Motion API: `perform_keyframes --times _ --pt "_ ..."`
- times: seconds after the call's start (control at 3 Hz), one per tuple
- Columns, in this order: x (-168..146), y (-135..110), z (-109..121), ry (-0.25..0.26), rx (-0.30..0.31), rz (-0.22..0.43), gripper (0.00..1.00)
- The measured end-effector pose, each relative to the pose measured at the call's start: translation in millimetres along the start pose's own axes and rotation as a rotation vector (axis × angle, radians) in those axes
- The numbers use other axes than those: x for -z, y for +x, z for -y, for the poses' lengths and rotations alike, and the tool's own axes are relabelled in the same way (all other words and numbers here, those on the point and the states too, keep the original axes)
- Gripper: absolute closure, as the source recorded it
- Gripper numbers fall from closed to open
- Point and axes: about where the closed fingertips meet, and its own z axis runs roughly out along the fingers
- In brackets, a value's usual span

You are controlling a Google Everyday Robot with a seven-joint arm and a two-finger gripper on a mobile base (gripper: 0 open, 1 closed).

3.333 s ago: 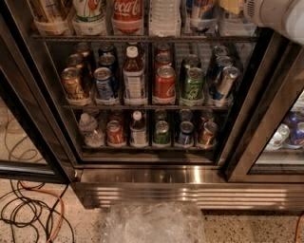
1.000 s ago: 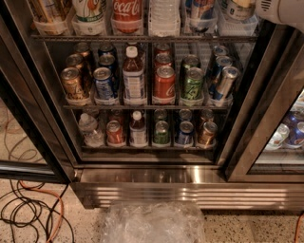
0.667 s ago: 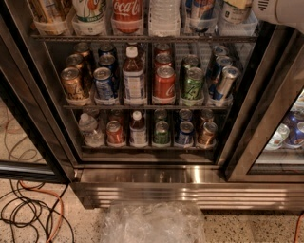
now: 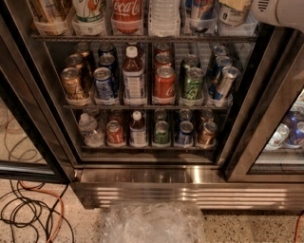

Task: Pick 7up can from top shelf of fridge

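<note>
The fridge stands open in front of me, with a dark frame and a ribbed steel base panel. The top shelf is a wire rack along the upper edge of the camera view, holding drinks in clear trays. A pale whitish container with green lettering and a red spot, second from the left on it, looks like the 7up can; only its lower part shows. A white part of my arm fills the top right corner. The gripper itself is out of view.
On the top shelf stand a cola can and a water bottle. Two lower racks hold several cans and bottles, among them a dark green can. The glass door hangs open at left. Cables and crumpled plastic lie on the floor.
The white arm part has drawn back a little toward the top right corner and covers less of the shelf. The rightmost drink on the top shelf has moved; the others have not.
</note>
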Motion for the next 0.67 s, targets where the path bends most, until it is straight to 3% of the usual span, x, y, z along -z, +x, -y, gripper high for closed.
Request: perform_keyframes --times 0.67 --pt "14.1 4.2 -9.4 0.006 -0.021 0.021 1.0"
